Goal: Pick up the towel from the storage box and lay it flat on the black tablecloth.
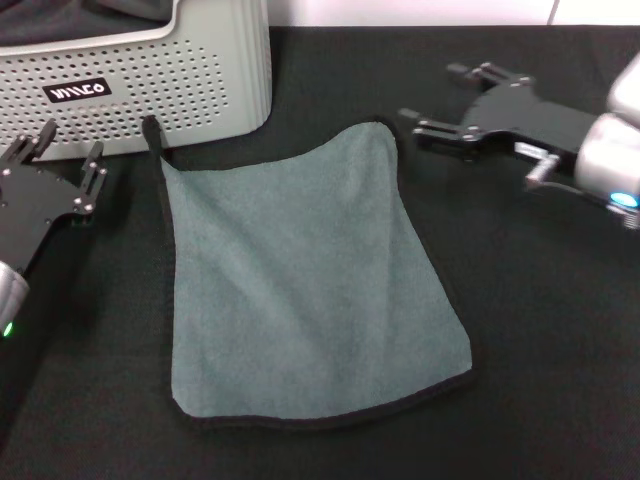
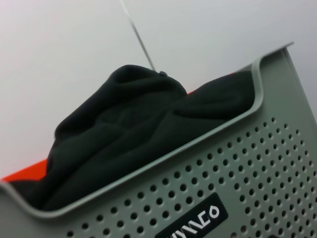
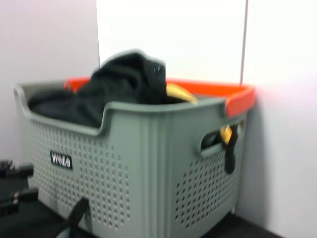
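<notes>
I see the black tablecloth [image 1: 540,330] covering the counter, the storage box [image 1: 150,90] far left. The towel [image 1: 300,290] lies flat, centred. My left tool [image 1: 65,165] and right tool [image 1: 450,100] sit released, flanking it.

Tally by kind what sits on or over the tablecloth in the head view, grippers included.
Towels: 1, the towel, spread flat on the black tablecloth
Storage boxes: 1, the storage box
Grippers: 2, the left gripper and the right gripper, both open and empty
Total: 4
</notes>
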